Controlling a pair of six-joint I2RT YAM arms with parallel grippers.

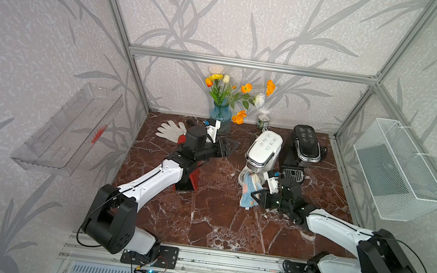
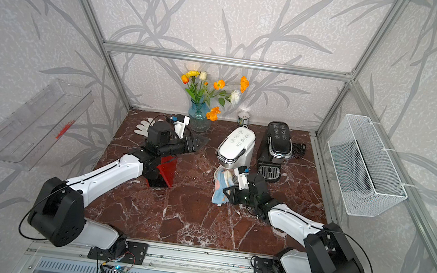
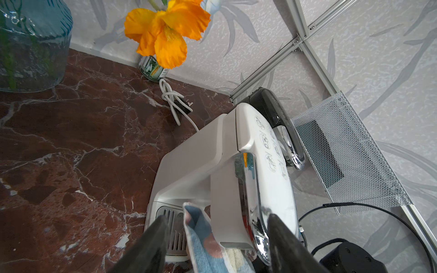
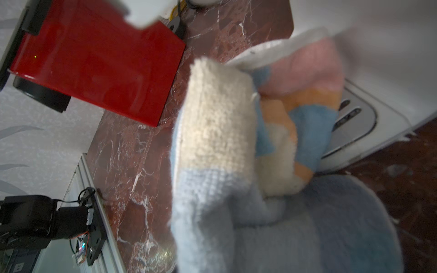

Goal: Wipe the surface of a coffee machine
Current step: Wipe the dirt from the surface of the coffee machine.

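Right gripper (image 1: 256,198) is clamped on the cloth (image 1: 250,188), pressing it against the white coffee machine (image 1: 264,149) by its drip tray. Left gripper (image 1: 230,148) hovers nearby, jaws apart, empty.

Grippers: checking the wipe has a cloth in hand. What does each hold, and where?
Right gripper clamps the patterned cloth by its lower part. Left gripper is open, holding nothing.
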